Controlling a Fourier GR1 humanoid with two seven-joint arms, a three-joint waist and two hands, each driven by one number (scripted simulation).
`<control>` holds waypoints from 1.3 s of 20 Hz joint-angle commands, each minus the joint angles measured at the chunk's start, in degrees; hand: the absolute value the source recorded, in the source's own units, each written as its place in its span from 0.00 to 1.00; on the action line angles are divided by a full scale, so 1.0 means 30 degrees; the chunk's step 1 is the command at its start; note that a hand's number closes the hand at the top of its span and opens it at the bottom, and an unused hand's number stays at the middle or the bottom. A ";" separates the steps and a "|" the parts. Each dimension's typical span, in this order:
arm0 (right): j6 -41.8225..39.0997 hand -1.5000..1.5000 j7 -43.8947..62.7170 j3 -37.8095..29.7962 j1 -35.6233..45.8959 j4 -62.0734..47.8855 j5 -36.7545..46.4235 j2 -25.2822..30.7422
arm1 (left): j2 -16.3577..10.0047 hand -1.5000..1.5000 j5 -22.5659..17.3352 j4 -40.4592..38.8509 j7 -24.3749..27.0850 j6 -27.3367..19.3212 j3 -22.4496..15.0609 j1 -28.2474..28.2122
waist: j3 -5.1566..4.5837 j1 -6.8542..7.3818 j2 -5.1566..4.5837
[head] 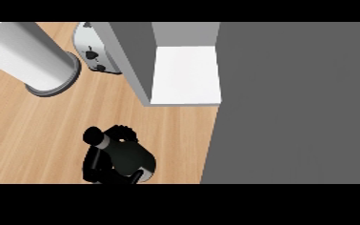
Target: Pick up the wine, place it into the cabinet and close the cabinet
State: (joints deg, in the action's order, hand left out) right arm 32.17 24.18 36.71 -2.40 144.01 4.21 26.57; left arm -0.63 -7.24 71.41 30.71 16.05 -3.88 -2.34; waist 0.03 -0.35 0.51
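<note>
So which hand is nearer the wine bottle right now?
Left. The left hand is curled round the wine bottle over the wooden counter, short of the open cabinet. The right hand is out of view, so its position cannot be told.

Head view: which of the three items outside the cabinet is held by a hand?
The dark wine bottle, in the left hand at lower left; the pale cylinder and white appliance stand untouched.

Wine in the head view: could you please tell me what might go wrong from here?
1. The wine, held in the robot hand, lies left of the cabinet wall and could clip it on the way to the shelf.
2. The grey panel beside the shelf narrows the opening, so the wine might knock it.
</note>
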 commanded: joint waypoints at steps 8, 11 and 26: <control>0.0004 0.00 0.0100 0.0652 -0.2236 0.4100 0.0978 0.0852 | 0.0208 1.00 -0.0457 0.5031 -0.2994 -0.4124 -0.3736 -0.0745 | -0.0007 -0.0134 -0.0043; -0.0201 0.00 0.0524 -0.0753 -0.1800 0.4343 -0.0238 0.1079 | 0.0209 1.00 -0.0151 0.4676 -0.2395 -0.6353 -0.4695 -0.0297 | -0.0019 -0.0122 -0.0096; -0.0474 0.00 -0.0393 -0.1330 -0.2629 0.3973 -0.1099 0.1881 | 0.0109 1.00 0.0388 0.0060 -0.3674 -0.9091 -0.3315 0.5995 | -0.0023 -0.0218 -0.0179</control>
State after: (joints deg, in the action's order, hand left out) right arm 31.36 17.05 35.18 -8.50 144.25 3.07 30.81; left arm -0.35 -6.19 76.82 19.02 -12.10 -16.20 11.16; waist -0.03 -1.31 0.14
